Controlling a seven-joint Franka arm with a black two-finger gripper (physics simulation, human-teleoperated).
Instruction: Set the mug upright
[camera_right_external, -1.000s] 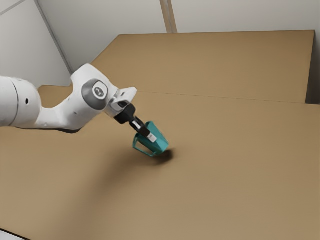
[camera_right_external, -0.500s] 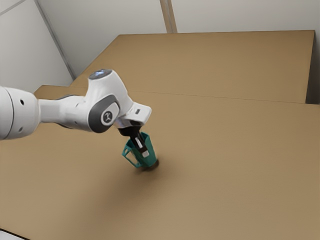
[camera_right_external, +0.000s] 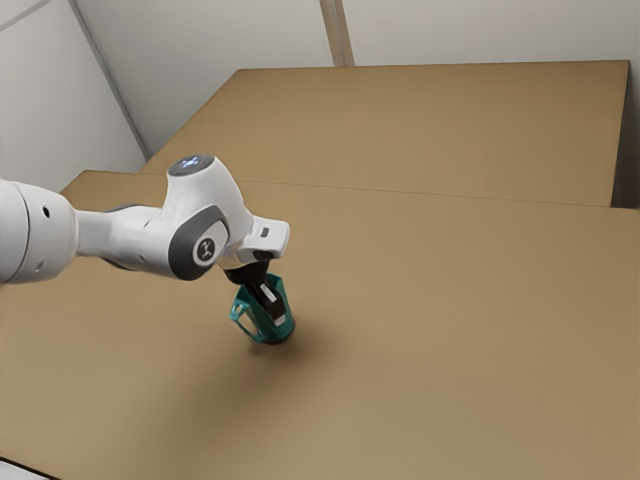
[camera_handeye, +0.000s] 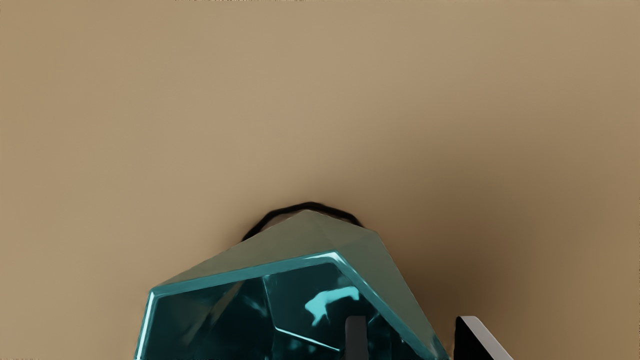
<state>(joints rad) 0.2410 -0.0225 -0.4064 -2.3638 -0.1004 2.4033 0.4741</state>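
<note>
1. Mug (camera_right_external: 258, 318): stands upright or very nearly so, base down at the table. We cannot confirm that the base sits flat.
2. Material: we judge it stiff, fairly light and smooth. Its faceted wall should not give, but could slip or pivot under a light pinch; we treat it as breakable.
3. Rim (camera_handeye: 240, 273): mouth is open upward, and the wall beneath it is our preferred hold, one finger inside and one outside.
4. Handle (camera_right_external: 236, 313): sits toward the exterior view's left, clear of the grip. We rate it a poorer hold, since the body's weight would swing from it.
5. Gripper (camera_handeye: 407, 325): one finger in the mug, one outside, a little apart; we read them as clamped on the wall.
6. Table (camera_right_external: 450, 350): level support. We advise releasing only once the base bears evenly; a tilted release could rock the mug.
</note>
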